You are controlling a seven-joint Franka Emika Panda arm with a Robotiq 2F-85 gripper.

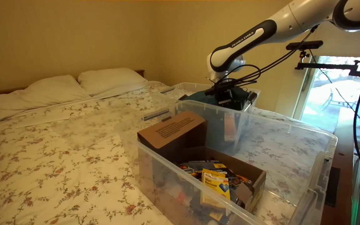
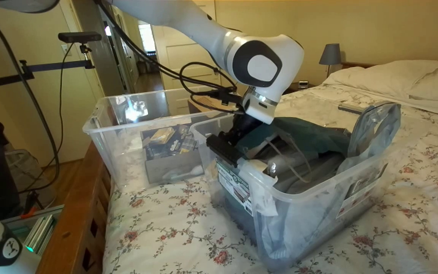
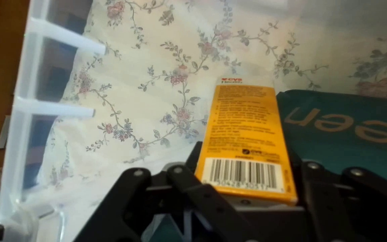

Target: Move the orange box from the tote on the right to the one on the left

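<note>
Daylight bleached the window [image 1: 345, 87], while the far wall [image 1: 67, 40] was dim; in an exterior view, glare whitened part of the far tote [image 2: 124, 154]. In the wrist view, the orange box [image 3: 245, 134] had blurred small print.

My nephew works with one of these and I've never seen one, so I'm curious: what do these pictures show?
The machine is a robot arm ending in a black two-fingered gripper. Two pictures look on from outside, from different spots; the close-up is taken from its wrist, looking past the gripper. On a flowered bed, one clear tote holds an open cardboard box with small packages in it; a second tote holds a teal bag, among other things. The gripper holds a narrow orange box at the second tote, though how low inside I can't tell.
</note>
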